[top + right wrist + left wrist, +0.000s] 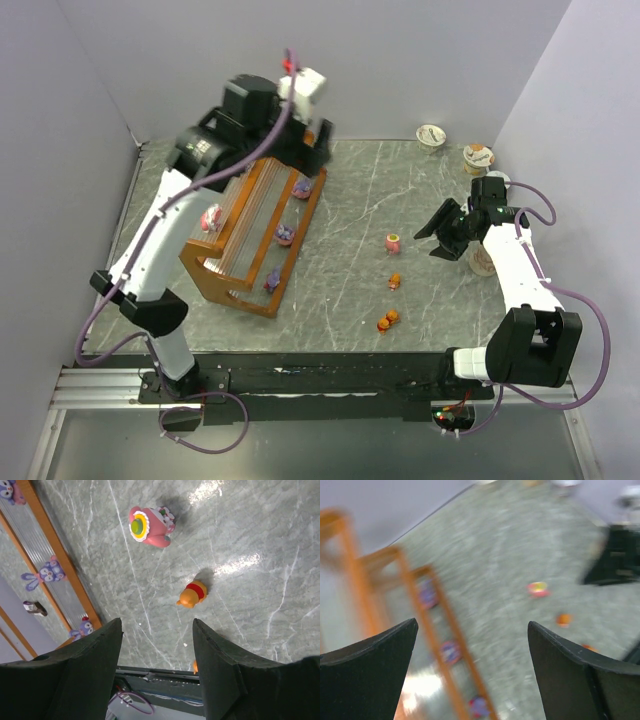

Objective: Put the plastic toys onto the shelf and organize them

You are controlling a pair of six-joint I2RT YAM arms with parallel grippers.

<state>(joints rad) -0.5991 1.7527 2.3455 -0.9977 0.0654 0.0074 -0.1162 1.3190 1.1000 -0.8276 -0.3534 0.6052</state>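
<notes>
Right gripper (157,630) spread, empty; orange bear (191,593) just ahead of its fingers, pink toy (150,526) beyond. Left gripper (472,621) wide, empty, by the shelf (250,215), farther off.

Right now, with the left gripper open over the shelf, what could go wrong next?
1. The left gripper hangs open over the shelf; a low retreat could clip it and topple the purple toys on its tiers.
2. The right gripper is open near the small orange toy; an off-centre close might flick it toward the pink toy.
3. Cups stand near the right arm; a swing could knock them.
</notes>
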